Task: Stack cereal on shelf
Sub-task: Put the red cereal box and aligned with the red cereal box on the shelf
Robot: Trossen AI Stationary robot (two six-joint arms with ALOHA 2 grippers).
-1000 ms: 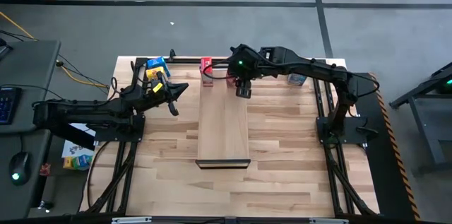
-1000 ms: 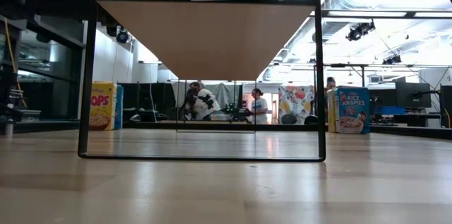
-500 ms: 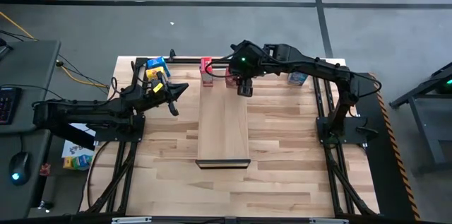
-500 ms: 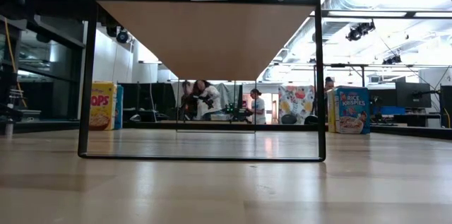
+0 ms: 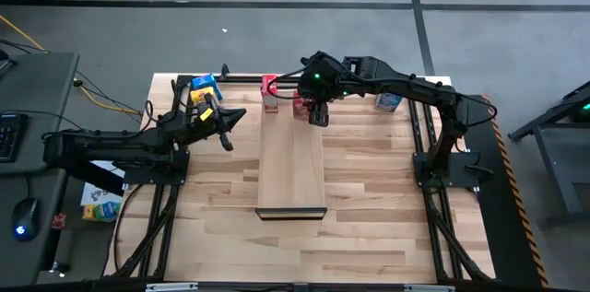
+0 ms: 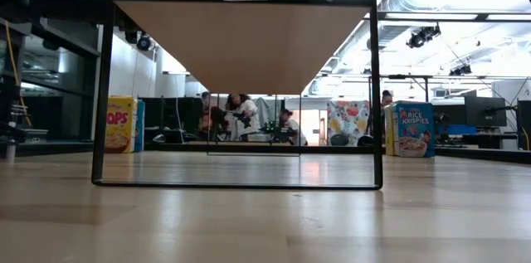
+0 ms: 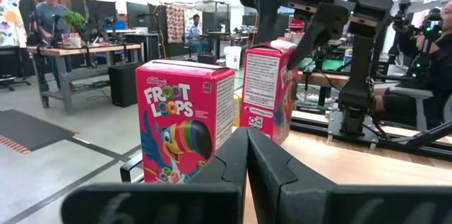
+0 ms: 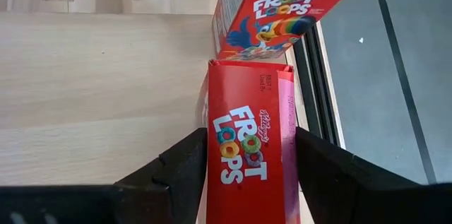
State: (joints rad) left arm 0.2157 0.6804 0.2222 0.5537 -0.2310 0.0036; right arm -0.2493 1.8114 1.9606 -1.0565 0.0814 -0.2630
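1. Since a second ago my right gripper (image 5: pixel 301 105) has stayed nearly still, its red cereal box (image 8: pixel 251 157) close to the other red box (image 5: pixel 269 92) at the shelf's (image 5: pixel 291 158) far end.
2. Right fingers pinch the box's broad faces; my left gripper (image 5: pixel 225 127), pressed together, waits beside the shelf.
3. I judge the cardboard light, stiff, crushable.
4. I count two red, one yellow (image 5: pixel 202 99), two blue (image 5: pixel 205 82) (image 5: pixel 387 101).
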